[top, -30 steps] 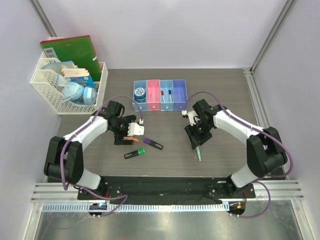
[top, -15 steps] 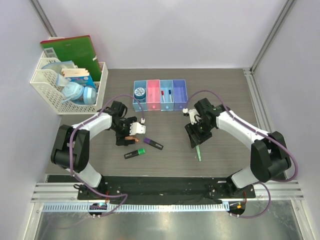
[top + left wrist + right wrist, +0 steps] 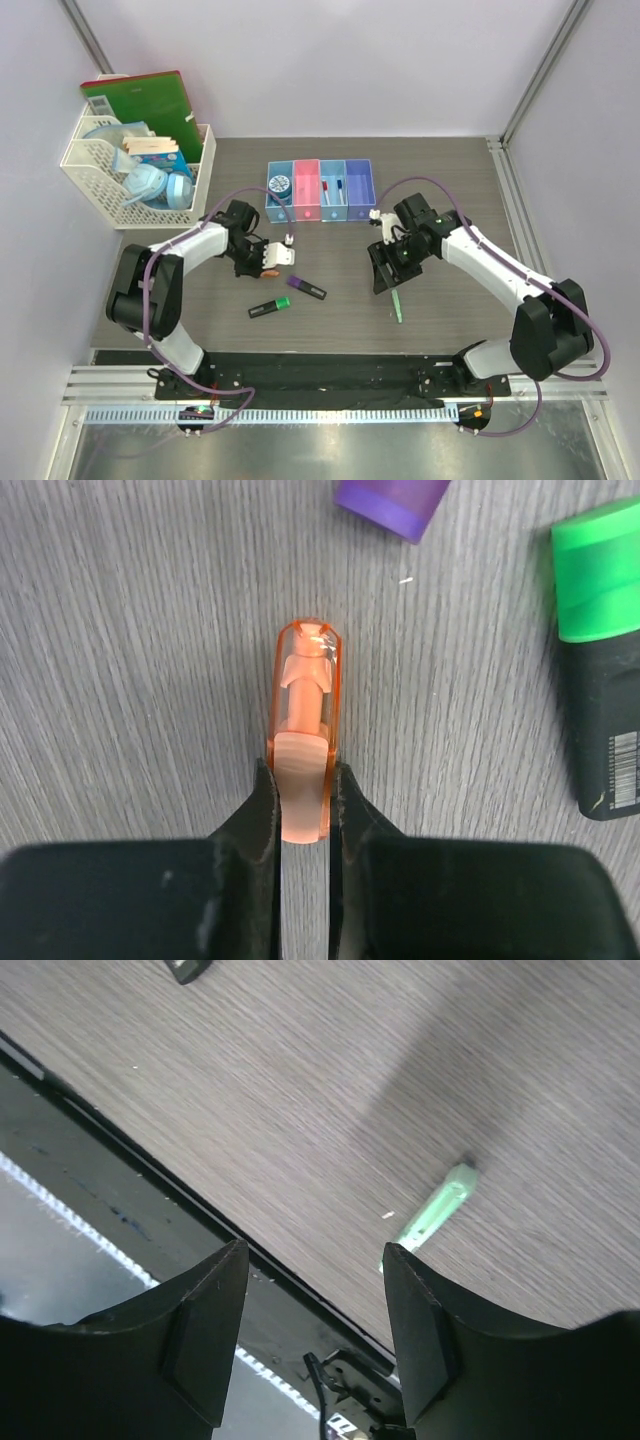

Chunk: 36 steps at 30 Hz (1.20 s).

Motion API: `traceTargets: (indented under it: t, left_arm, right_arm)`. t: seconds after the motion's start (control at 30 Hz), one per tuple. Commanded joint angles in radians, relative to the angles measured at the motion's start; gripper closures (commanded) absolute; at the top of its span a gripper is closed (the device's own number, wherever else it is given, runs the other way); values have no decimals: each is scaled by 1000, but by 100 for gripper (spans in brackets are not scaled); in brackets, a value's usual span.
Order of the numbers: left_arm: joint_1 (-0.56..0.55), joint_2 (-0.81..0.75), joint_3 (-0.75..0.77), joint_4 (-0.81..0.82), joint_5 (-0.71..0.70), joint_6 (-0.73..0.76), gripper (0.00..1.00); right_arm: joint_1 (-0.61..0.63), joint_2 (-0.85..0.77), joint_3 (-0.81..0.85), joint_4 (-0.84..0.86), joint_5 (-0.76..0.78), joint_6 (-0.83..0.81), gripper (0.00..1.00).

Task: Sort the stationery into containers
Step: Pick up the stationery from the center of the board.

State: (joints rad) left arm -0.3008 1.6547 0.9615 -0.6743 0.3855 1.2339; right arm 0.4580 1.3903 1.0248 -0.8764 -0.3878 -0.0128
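Note:
My left gripper is shut on the orange highlighter, which lies flat on the table; its clear orange cap points away from the fingers. Beside it lie the purple-black highlighter and the green-black highlighter, both also seen in the left wrist view as a purple cap and a green cap. My right gripper hangs open and empty above the table, up and left of the pale green pen. The containers stand at the back; the blue one holds the tape roll, the light blue one the markers.
A white lattice basket with masks and papers stands at the back left, a green folder behind it. The black base plate runs along the near table edge, and it shows under the right gripper in the right wrist view.
My left gripper has closed on the orange highlighter. The right gripper has opened a little wider and shifted slightly away from the green pen.

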Motion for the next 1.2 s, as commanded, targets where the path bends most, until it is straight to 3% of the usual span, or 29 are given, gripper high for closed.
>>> traceTargets:
  t: [0.0, 0.47, 0.77, 1.17]
  left_arm:
    - [-14, 43, 22, -8, -43, -27, 100]
    - [-12, -87, 74, 48, -22, -129, 100]
    - [-12, -225, 22, 78, -39, -139, 100]
    - [-12, -260, 11, 79, -66, -132, 100]
  right_arm:
    - [-2, 18, 17, 16, -82, 63, 38]
    - [-65, 62, -5, 57, 182, 177, 36]
    - [-65, 168, -6, 74, 170, 180, 37]
    - [-65, 315, -20, 102, 172, 188, 45]
